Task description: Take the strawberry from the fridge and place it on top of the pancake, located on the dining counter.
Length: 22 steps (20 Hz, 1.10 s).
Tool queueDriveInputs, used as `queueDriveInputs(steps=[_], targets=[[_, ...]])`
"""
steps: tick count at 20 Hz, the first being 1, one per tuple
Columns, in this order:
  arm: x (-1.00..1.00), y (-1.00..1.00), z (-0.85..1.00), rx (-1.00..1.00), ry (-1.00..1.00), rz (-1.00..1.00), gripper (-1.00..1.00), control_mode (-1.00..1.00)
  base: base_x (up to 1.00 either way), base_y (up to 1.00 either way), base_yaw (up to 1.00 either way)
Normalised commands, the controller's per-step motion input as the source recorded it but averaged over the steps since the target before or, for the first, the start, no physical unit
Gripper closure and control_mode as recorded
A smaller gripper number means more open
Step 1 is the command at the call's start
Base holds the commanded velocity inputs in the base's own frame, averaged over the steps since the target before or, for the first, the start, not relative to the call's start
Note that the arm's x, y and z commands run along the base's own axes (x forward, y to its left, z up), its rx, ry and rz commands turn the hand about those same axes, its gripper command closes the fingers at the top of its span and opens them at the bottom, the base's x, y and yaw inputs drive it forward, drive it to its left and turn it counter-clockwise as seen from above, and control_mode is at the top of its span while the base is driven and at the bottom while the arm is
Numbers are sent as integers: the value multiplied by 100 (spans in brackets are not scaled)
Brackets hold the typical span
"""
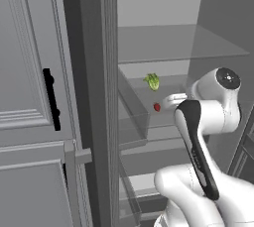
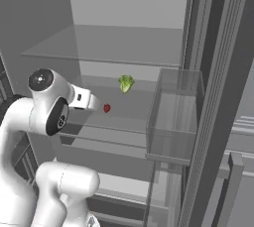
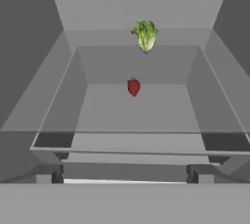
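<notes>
**Berry dead ahead of the hand, still out of reach**

I have the fridge [image 1: 94, 97] open in front of me and the arm reaching in at shelf height. The strawberry [image 3: 133, 87] sits on the shelf [image 3: 136, 110], nearer its front, green top upward so its long axis is roughly vertical. Behind and above the strawberry, against the back wall, is a small lettuce [image 3: 145, 35]; I must not confuse the two.

From the hand camera the strawberry lies almost straight along the gripper's line, a touch above centre, with bare shelf between us. In the left base view the gripper [image 1: 171, 101] is just beside the strawberry on the near side, not touching it. The jaws stand fully apart, holding nothing.

My judgement: a straight push forward should bracket the berry; little sideways correction looks needed.
</notes>
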Motion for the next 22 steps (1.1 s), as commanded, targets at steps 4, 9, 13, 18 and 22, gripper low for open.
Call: queueDriveInputs(steps=[4,9,13,18,22], targets=[[74,-7,-44,0,8,0,-100,-100,0,0,0],[75,0,-44,0,6,0,-100,-100,0,0,0],[71,0,-35,0,12,0,-100,-100,0,0,0],[66,-5,-33,0,10,0,-100,-100,0,0,0],[53,-17,-8,1,8,0,-100,-100,0,0,0]])
